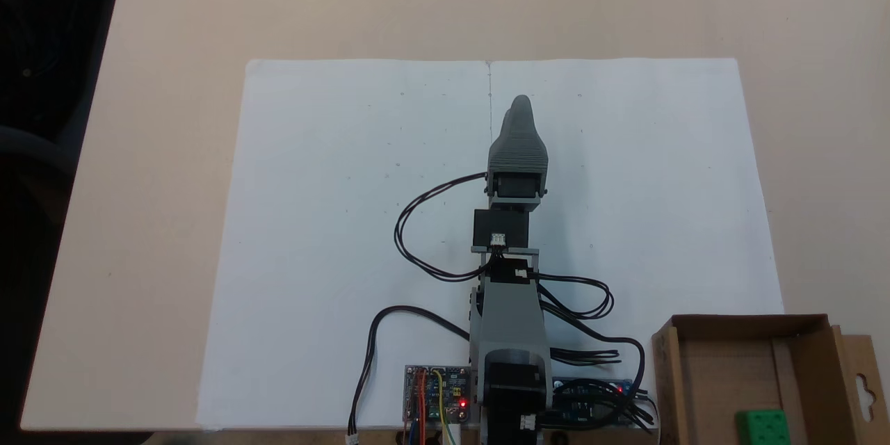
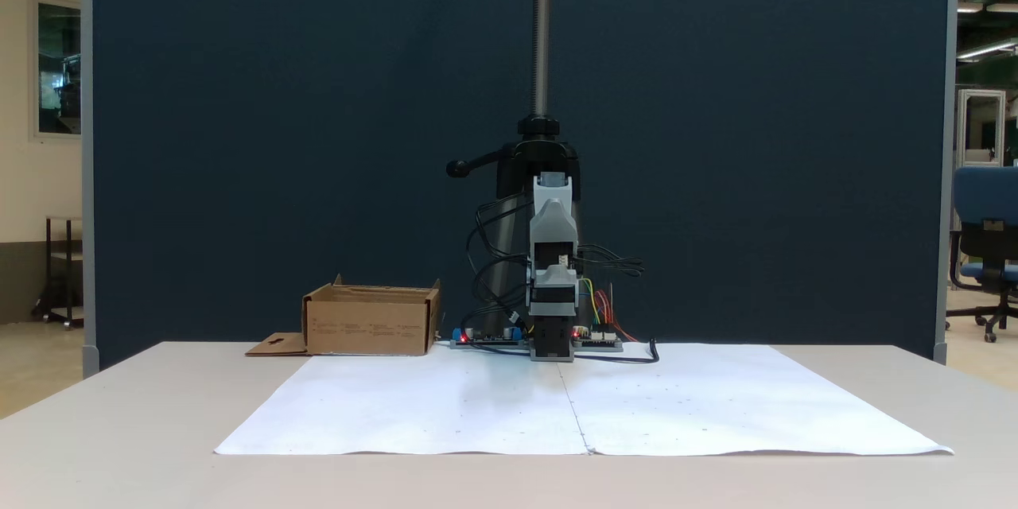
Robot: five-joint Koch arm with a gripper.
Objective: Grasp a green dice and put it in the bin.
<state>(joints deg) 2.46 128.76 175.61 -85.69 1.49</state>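
While the arm sits folded at the middle of the white paper [image 1: 348, 222], the hand [image 1: 520, 106] points away from its base; its jaws overlap, so I cannot tell how far apart they stand, and nothing shows in them. Well to the hand's right, near the arm's base, the bin [image 1: 723, 361] already holds the green dice [image 1: 763, 425], leaving no grasp to make.
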